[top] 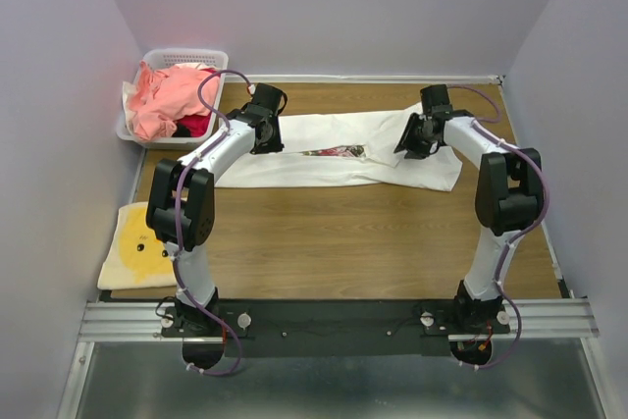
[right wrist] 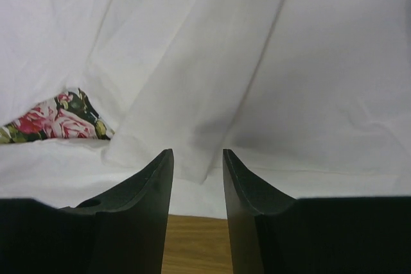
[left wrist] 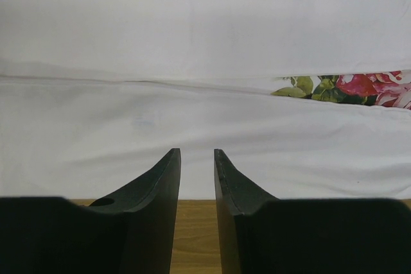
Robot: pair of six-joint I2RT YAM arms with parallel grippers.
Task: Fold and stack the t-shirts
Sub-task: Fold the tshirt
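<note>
A white t-shirt (top: 324, 166) lies folded into a long band across the back of the table, with a strip of its pink-green floral print (top: 339, 151) showing at the fold. My left gripper (top: 266, 138) hovers over the band's left part. In the left wrist view that gripper (left wrist: 197, 152) is open, with white cloth (left wrist: 192, 120) ahead and bare wood between its fingers. My right gripper (top: 411, 139) hovers over the right part. It is also open (right wrist: 198, 152), with a loose fold of the shirt (right wrist: 192, 113) just beyond its tips. Salmon-pink (top: 167, 95) and red (top: 196, 126) t-shirts lie heaped in a basket.
The white lattice basket (top: 201, 54) stands at the back left corner. A folded yellow cloth (top: 132, 244) lies at the table's near left edge. Bare wooden tabletop (top: 343, 233) stretches between the shirt and the arm bases. Walls close in the left, back and right sides.
</note>
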